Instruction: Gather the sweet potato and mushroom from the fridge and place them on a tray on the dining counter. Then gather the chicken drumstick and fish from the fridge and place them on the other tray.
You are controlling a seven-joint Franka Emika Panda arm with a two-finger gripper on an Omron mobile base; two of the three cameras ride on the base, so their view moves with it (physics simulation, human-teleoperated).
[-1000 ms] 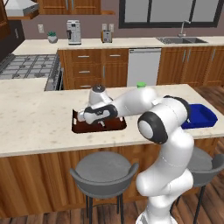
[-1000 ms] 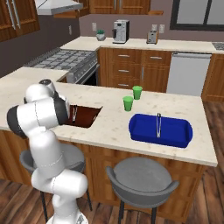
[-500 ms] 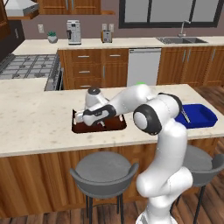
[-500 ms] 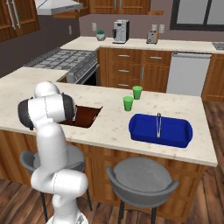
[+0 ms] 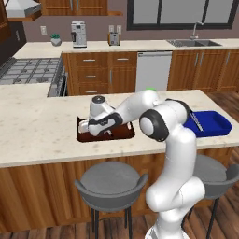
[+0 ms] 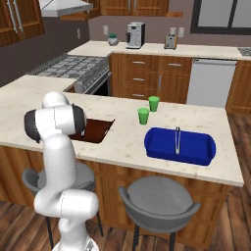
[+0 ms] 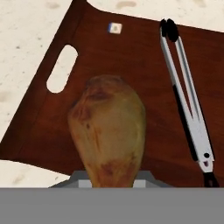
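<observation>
A golden-brown chicken drumstick (image 7: 107,127) hangs by its narrow end from my gripper (image 5: 87,127), which is shut on it. The fingertips are hidden behind the meat. It is held low over a dark brown tray (image 7: 131,57) with a cut-out handle. This brown tray (image 5: 127,134) lies on the pale dining counter (image 5: 37,135). Metal tongs (image 7: 186,96) lie on the tray beside the drumstick. A blue tray (image 5: 212,125) sits further right on the counter. The fridge, sweet potato, mushroom and fish are out of view.
Two green cups (image 6: 143,115) stand between the brown tray (image 6: 100,128) and the blue tray (image 6: 196,152), which carries another pair of tongs (image 6: 177,139). Grey round stools (image 5: 111,182) line the counter's front edge. A stove and wall counter lie behind.
The arm's elbow has swung left toward the tray. The hand stays over the brown tray with the drumstick in its grip.
</observation>
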